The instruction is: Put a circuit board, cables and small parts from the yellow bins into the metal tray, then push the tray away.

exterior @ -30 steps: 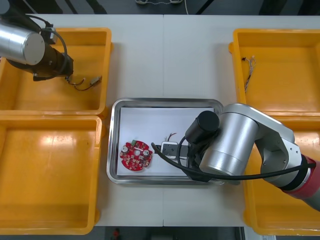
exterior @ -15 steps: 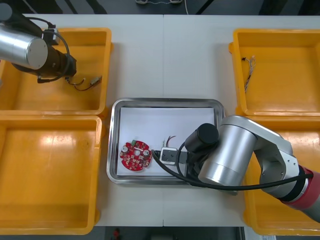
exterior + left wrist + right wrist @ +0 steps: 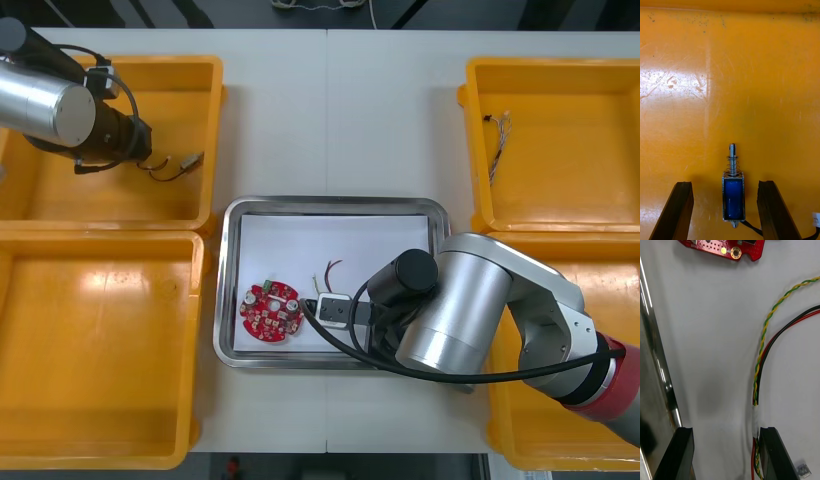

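My right gripper [image 3: 725, 435] stands open low over the white floor of the metal tray [image 3: 232, 262]. A twisted yellow and green cable with red and black wires [image 3: 760, 360] lies on the floor, running along the inner side of one finger. The round red circuit board [image 3: 270, 310] lies in the tray just beyond. In the front view my right arm [image 3: 450, 300] covers the tray's near right corner. My left gripper [image 3: 724, 183] is open in the far left yellow bin [image 3: 40, 195], its fingers either side of a small metal part [image 3: 733, 195] with a blue body.
A thin cable [image 3: 497, 135] lies in the far right bin [image 3: 560, 190]. The near left bin [image 3: 100, 350] holds nothing that I can see. The tray's shiny rim [image 3: 655, 371] runs close beside one right finger. A black wire [image 3: 172, 165] trails from the part in the far left bin.
My right gripper has opened and let go of the cable, which now lies in the tray nearer the circuit board. The left arm has shifted slightly in its bin.
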Robot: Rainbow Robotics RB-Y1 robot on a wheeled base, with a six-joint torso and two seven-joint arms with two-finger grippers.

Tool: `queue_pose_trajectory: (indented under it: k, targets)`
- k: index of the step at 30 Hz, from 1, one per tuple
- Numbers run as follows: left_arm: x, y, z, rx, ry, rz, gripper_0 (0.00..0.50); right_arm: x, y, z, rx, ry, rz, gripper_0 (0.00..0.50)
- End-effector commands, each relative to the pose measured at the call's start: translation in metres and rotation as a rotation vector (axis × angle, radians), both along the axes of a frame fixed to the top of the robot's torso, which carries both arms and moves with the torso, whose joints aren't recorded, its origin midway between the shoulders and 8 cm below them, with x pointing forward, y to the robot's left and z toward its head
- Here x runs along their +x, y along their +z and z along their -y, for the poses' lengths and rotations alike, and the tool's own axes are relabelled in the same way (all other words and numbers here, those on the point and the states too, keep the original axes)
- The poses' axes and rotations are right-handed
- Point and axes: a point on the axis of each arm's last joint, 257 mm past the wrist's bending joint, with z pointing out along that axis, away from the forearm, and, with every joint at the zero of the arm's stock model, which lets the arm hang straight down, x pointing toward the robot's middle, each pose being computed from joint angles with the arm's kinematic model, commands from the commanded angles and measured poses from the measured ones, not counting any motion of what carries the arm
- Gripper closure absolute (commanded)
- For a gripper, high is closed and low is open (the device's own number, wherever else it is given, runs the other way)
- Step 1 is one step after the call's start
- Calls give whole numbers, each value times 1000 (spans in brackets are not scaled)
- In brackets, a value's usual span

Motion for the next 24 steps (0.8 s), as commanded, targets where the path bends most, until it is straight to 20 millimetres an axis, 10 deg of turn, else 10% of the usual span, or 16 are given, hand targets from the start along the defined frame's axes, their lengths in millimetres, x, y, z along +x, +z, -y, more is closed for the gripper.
queue_pose_trajectory:
  k: [1, 15, 18, 24]
  targets:
    - [-2, -10, 11, 70, -92, -7, 0, -8, -2, -11, 9, 19, -4, 0]
    - [-6, -19, 9, 78, -93, -21, 0, -13, 1, -7, -7, 12, -11, 49]
    - [-6, -21, 9, 77, -91, -23, 444, -14, 4, -9, -3, 13, -4, 49]
    - [-6, -20, 10, 71, -89, -22, 499, -11, 16, -9, 11, 4, 18, 49]
